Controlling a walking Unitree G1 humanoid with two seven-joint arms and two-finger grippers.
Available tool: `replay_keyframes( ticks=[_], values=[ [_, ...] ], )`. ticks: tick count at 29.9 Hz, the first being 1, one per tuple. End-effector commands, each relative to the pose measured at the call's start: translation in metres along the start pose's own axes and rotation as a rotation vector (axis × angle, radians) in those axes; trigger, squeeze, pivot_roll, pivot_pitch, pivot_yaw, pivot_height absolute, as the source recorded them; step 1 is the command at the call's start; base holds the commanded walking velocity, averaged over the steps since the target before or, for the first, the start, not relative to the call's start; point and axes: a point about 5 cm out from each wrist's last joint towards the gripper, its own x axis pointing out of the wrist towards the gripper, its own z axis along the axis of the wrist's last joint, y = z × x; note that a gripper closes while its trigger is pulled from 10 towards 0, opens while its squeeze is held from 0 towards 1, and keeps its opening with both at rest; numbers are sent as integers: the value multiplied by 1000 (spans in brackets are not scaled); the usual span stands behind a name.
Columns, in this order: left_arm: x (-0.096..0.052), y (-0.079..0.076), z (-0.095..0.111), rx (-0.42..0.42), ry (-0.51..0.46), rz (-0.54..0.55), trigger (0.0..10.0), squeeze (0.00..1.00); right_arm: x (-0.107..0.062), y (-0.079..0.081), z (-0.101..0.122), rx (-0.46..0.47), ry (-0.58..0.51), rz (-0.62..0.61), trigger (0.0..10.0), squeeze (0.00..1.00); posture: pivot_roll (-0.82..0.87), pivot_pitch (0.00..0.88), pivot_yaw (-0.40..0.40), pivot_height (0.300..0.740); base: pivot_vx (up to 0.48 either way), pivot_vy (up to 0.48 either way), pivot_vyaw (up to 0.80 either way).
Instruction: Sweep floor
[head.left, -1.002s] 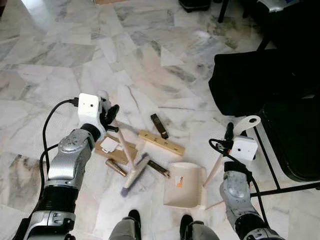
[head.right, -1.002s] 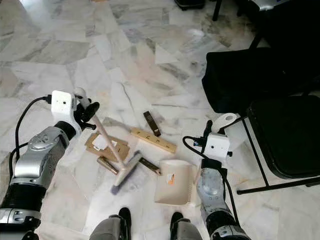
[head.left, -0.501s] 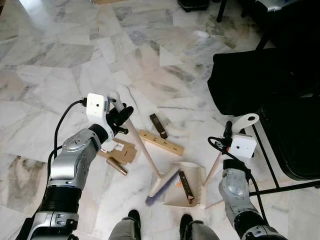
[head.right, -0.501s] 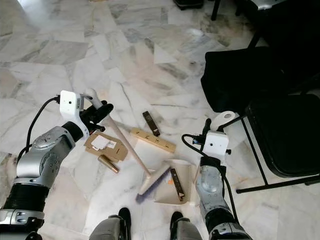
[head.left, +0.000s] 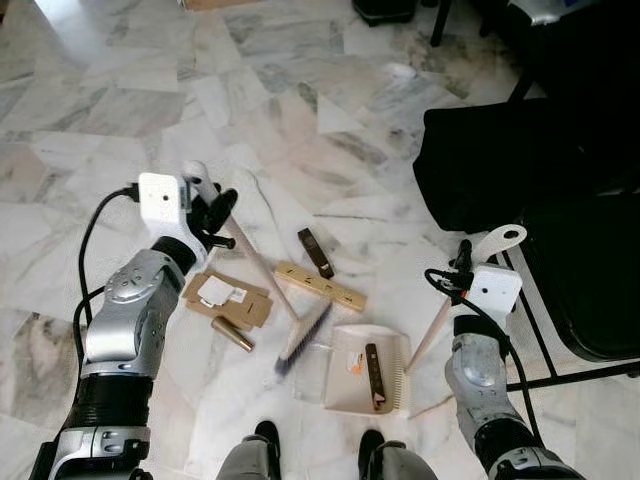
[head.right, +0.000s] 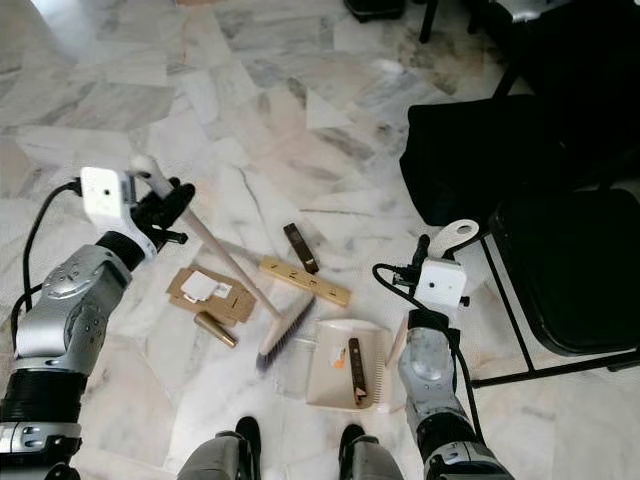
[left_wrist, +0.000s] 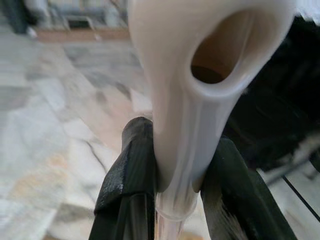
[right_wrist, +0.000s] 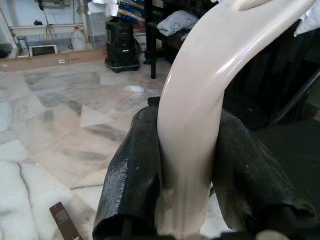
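A: Left eye view first: where does the sweeping stand?

B: The left hand (head.left: 213, 214) is clamped on the top of the broom handle (head.left: 262, 271), and the broom head (head.left: 304, 333) is held a little above the marble floor (head.left: 120, 110) just beside the open edge of the dustpan (head.left: 366, 371). The right hand (right_wrist: 182, 165) is closed around the dustpan handle (head.left: 462, 285), keeping the pan flat on the floor near the robot's feet.

A: Anything collected?

B: One dark stick (head.left: 372, 362) lies inside the pan. Still loose on the floor: a wooden strip (head.left: 321, 286), a dark brown piece (head.left: 318, 252) above it, a flattened cardboard piece (head.left: 228, 298), and a small brass-coloured tube (head.left: 231, 334) beside the cardboard.

A: So what makes the next stroke good?

B: I'd judge the bristles should be set down beyond the debris, on the far side from the pan, then drawn toward its mouth in one low pass. The wooden strip is nearest, so it is the sensible next target. The tube may roll away if struck at an angle, so a slow, square push suits it. The pan's lip needs to stay pressed to the floor, or flat pieces like the cardboard could slide under it.

A: Any obstacle?

B: A black chair (head.left: 585, 270) stands close on the right.
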Motion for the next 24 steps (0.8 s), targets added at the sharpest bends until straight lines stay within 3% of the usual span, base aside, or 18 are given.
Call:
replay_keyframes(
  ticks=[1,14,24],
  values=[
    [-1,4,9,26,-59,27,10000,0,-14,-16,-23,-29,125,-47,10000,0,141,172,35,740,0,0,0],
    [9,1,6,51,-105,59,10000,0,-6,-23,-11,21,59,-85,10000,0,93,78,27,740,0,0,0],
    [13,-7,-2,55,-110,44,10000,0,11,-22,17,74,-70,-97,10000,0,66,20,24,740,0,0,0]
  ],
)
